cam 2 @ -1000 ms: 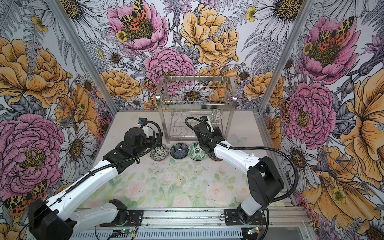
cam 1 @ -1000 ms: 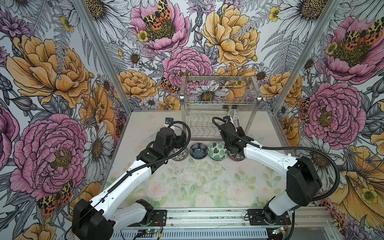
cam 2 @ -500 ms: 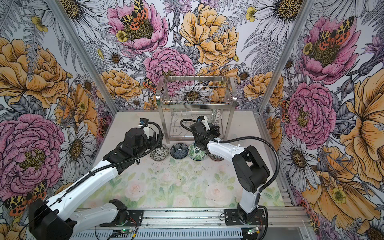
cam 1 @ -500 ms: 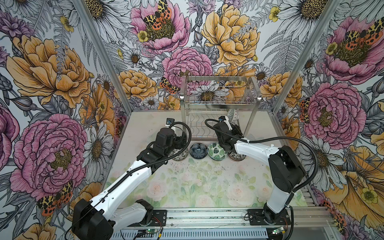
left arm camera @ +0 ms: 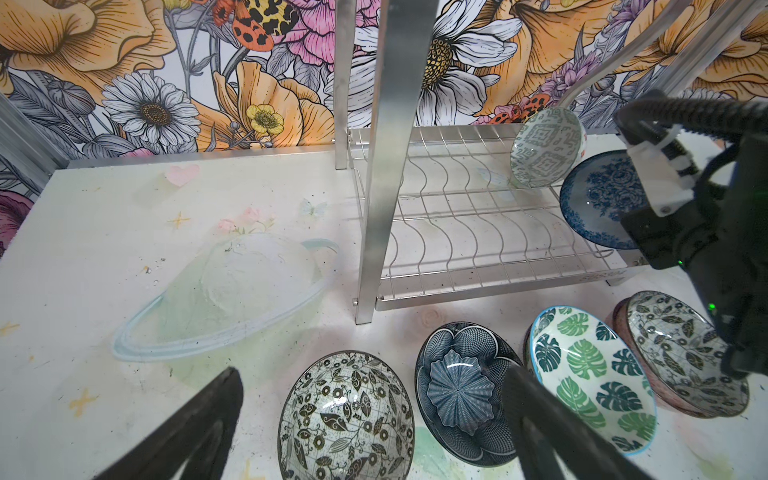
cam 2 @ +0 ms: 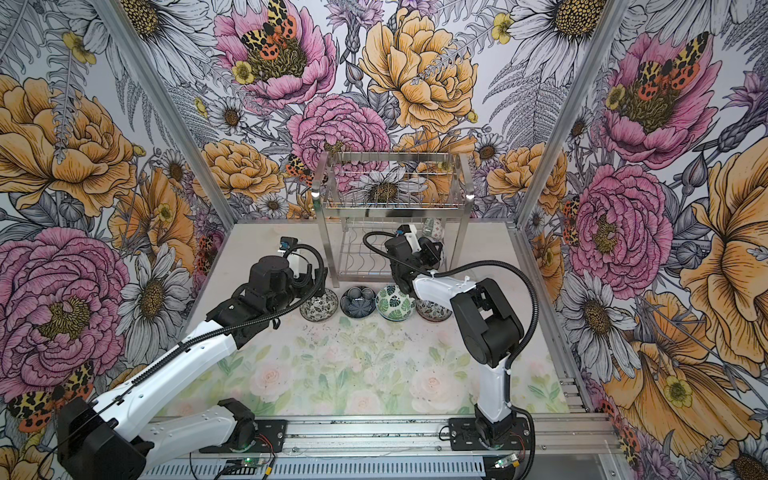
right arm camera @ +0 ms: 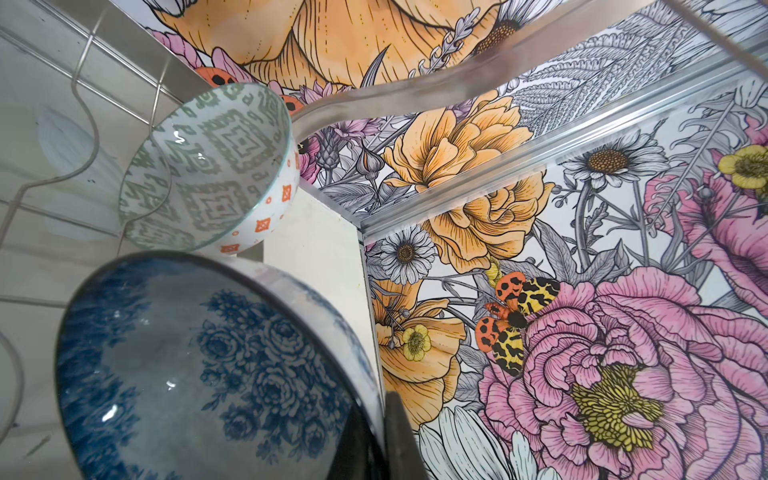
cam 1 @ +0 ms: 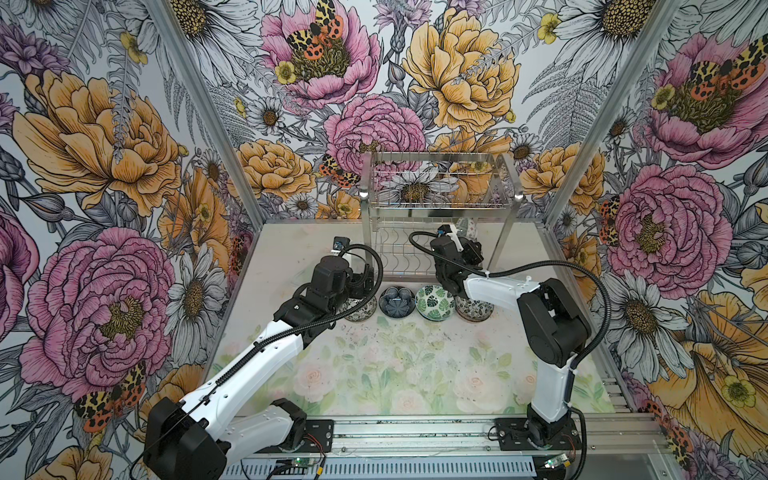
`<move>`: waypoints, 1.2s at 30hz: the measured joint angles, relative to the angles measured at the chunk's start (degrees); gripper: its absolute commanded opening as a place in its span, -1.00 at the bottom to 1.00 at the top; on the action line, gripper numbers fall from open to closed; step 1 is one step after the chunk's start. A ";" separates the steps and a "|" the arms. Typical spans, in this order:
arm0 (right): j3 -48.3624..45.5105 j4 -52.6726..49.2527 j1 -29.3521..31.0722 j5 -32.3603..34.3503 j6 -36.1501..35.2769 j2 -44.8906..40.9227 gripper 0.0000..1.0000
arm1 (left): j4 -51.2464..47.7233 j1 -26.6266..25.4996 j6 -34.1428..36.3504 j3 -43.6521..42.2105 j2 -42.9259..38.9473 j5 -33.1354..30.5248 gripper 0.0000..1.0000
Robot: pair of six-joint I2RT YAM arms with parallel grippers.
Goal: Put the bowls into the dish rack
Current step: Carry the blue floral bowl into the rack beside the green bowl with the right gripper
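Observation:
The steel dish rack point(cam 1: 440, 199) stands at the back of the table. On its lower tier a green-patterned bowl point(right arm camera: 208, 166) leans on edge between the wavy wires. My right gripper point(right arm camera: 380, 424) is shut on the rim of a blue floral bowl point(right arm camera: 199, 365), held on edge over that tier, just in front of the green-patterned one. In front of the rack, bowls lie in a row: black-white floral point(left arm camera: 347, 419), dark blue point(left arm camera: 459, 390), green leaf point(left arm camera: 590, 374) and another black-white floral point(left arm camera: 681, 353). My left gripper point(left arm camera: 372, 374) hangs open over the first black-white bowl.
The rack's front left leg point(left arm camera: 390, 166) rises close ahead of my left gripper. The rack's upper basket point(cam 2: 392, 191) overhangs my right gripper. A printed ringed-planet figure point(left arm camera: 224, 295) marks the table to the left. Flowered walls enclose three sides.
The right arm's elbow has folded in toward the middle, and its gripper has carried the blue floral bowl a little deeper into the rack's lower tier. The left arm has stayed still.

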 measured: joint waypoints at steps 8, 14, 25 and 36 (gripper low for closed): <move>1.97 5.29 -1.31 1.29 -5.42 4.39 -1.00 | 0.00 0.00 -0.02 -0.70 0.00 0.07 0.97; 2.01 6.84 -2.10 1.86 -7.63 5.31 -1.00 | 0.00 0.00 -0.02 -0.98 -0.02 0.07 0.97; 3.21 9.70 -2.71 2.84 -10.16 7.89 -1.00 | 0.02 0.00 -0.02 -1.46 -0.13 0.09 0.97; 3.52 10.12 -2.54 3.85 -10.80 8.98 -1.00 | 0.02 0.00 -0.02 -2.16 -0.63 0.07 0.97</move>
